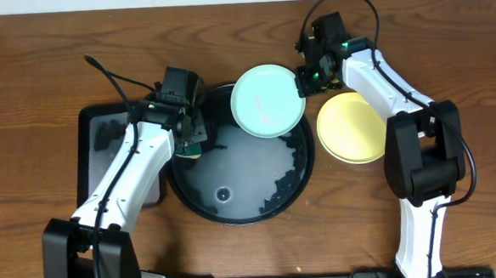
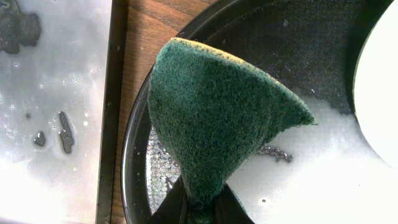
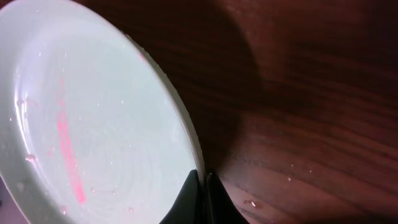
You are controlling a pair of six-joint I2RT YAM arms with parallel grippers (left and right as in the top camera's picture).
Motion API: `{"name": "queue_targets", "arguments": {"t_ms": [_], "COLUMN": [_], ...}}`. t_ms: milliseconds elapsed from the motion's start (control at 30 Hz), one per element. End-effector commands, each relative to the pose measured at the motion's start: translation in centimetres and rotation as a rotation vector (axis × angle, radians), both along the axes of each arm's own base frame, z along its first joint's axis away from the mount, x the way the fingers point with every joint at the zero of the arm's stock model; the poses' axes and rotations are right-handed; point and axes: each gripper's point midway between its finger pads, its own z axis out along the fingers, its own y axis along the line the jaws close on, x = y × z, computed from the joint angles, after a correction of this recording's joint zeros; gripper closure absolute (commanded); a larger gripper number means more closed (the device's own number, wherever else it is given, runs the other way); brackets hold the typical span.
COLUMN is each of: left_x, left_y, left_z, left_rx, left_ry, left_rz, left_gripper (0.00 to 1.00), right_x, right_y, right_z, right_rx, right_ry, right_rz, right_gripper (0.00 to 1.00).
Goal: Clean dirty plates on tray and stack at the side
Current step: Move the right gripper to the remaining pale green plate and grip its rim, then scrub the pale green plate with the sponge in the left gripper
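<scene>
**Fingers.** The right gripper (image 3: 202,186) is shown with its jaws closed on the thin rim of the mint plate (image 3: 93,124), at that plate's 3 o'clock edge in the overhead view. The left gripper (image 2: 200,202) is clamped on the pinched end of a green sponge (image 2: 217,118), which fans out over the 9 o'clock rim of the round tray (image 1: 231,216).

**Task objects.** The mint plate overlaps the tray's rim at about 1 o'clock. A shadow on the wood beneath it suggests that it is raised. A pink smear (image 3: 68,149) is seen on its face, so it is judged uncleaned. The yellow plate (image 1: 352,127) lies flat on the table at the tray's 3 o'clock, just beside the rim. No third plate is seen.

**Handling.** The plates are judged light, stiff and shallow. Water beads on the mint plate, so it is expected to be slippery. An edge pinch gives little purchase, and the plate may pivot or slide out. A deeper bite across the rim is advised.

**Surface and room.** Suds and water cover the tray floor. A rectangular tray (image 1: 103,138), also wet, is set at its 9 o'clock. Droplets are seen on the wooden table (image 1: 40,65), and bare wood is visible around 12 o'clock.
</scene>
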Motion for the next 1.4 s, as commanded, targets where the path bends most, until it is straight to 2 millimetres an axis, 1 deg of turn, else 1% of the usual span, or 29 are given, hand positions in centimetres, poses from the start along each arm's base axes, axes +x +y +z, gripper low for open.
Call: {"name": "queue_targets", "arguments": {"t_ms": [0,100,167,267,367,467,600,767,933,1033,1167,1267,1367], "left_x": [0.6,0.6,0.5,0.5,0.4,0.3,0.4,0.6,0.5,0.5,0.5,0.4,0.2], "left_y": [0.1,0.1,0.1,0.1,0.1,0.1,-0.6,-1.5,-3.3,-4.7,-7.0,-8.7,-9.2], "left_z": [1.0,1.0,1.0,1.0,0.9,0.8,0.8,0.4,-0.3,-0.5,-1.6,-3.0,-4.9], "left_rx": [-0.009,-0.009,-0.009,-0.008,-0.007,-0.008,-0.048,-0.088,-0.122,-0.124,-0.140,-0.150,-0.141], "left_ry": [-0.031,-0.030,-0.029,-0.025,-0.022,-0.021,-0.020,-0.029,-0.036,-0.041,-0.030,-0.007,0.032], "left_rz": [0.015,0.015,0.015,0.015,0.015,0.015,0.001,-0.016,-0.061,-0.098,-0.155,-0.194,-0.189], "left_gripper": [0.93,0.93,0.93,0.92,0.93,0.92,0.93,0.93,0.92,0.93,0.92,0.92,0.93], "right_x": [-0.9,-2.5,-3.8,-5.9,-8.0,-9.1,-8.9,-9.2,-10.0,-10.2,-10.1,-10.1,-10.1], "right_y": [1.7,3.6,4.1,4.4,4.4,4.1,3.8,5.0,6.5,6.8,6.9,6.9,6.9], "right_z": [-0.1,1.3,1.7,1.6,1.2,0.7,-0.4,-2.2,-4.3,-4.5,-4.4,-4.4,-4.4], "right_rx": [0.039,0.115,0.120,0.098,0.064,0.025,-0.030,-0.010,0.008,-0.003,0.000,0.000,-0.001], "right_ry": [0.036,0.078,0.125,0.205,0.278,0.312,0.294,0.283,0.262,0.250,0.247,0.246,0.248], "right_rz": [0.009,0.052,0.030,0.022,0.030,0.032,-0.018,-0.062,-0.059,-0.049,-0.052,-0.052,-0.052], "right_gripper": [0.99,0.99,0.99,0.99,0.99,0.99,0.99,0.99,0.99,0.99,0.99,0.99,0.99]}}
